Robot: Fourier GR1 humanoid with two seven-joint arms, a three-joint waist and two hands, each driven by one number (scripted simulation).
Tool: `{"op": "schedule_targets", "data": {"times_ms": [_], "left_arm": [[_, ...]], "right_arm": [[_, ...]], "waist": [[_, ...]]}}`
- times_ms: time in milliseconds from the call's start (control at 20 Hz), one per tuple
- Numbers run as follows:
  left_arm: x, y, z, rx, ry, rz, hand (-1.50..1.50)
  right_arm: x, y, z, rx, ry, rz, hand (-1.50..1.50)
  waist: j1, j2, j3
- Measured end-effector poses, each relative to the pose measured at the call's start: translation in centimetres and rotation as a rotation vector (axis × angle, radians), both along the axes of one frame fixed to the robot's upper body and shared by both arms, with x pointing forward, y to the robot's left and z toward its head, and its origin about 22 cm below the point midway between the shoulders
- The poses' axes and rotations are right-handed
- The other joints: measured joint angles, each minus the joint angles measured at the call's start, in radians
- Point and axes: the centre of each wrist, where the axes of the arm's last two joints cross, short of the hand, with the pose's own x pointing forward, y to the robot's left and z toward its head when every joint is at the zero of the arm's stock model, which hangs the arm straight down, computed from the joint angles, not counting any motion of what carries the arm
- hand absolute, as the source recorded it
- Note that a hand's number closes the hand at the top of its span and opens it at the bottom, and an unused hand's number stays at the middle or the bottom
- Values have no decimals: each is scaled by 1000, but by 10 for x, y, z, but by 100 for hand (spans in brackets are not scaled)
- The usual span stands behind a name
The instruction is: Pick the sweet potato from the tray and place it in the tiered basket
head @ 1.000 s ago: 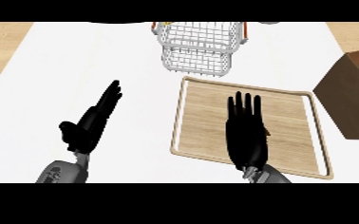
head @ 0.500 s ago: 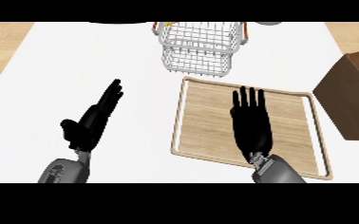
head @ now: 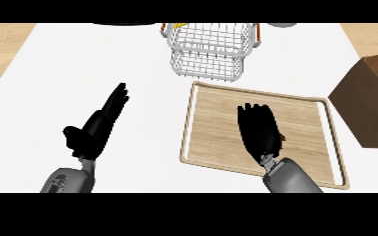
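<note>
A: Which step is the robot on?
B: The grasp, most likely. Its right hand [head: 258, 130] hangs over the middle of the tray [head: 214, 110], fingers curling and close together, pointing toward the tiered basket [head: 210, 55]. They pinch nothing that shows.
A: And the sweet potato?
B: Barely visible. A small brown sliver shows at the right edge of the hand, so the rest probably lies under the palm.
A: Anything in the basket?
B: Through the wire, both tiers look bare. A yellow-orange scrap [head: 177, 28] shows at the far left rim, unidentified. The basket stands just beyond the tray's far edge.
A: The left hand?
B: The left hand [head: 96, 125] rests over the counter [head: 88, 60], well apart from the tray, fingers straight and pressed together.
A: What does the next move call for?
B: Probably curling round the potato, lifting it clear of the tray's rim, then carrying it forward over the wire edge.
</note>
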Motion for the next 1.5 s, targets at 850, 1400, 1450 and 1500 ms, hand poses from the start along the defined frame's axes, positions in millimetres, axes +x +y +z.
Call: {"op": "schedule_targets", "data": {"times_ms": [850,1400,1450,1500], "left_arm": [[2,3,-1,-2,5,4,0],[0,-1,-4,4,4,10,0],[1,-2,-4,4,6,11,0],[0,-3,-2,7,4,9,0]], "right_arm": [[45,-222,42,462,23,-356,150],[67,-217,140,931,-202,-163,150],[67,-211,154,947,-210,-145,150],[68,-204,166,958,-218,-131,150]], "waist": [[-6,12,9],[-8,7,8],[-8,7,8],[-7,6,8]]}}
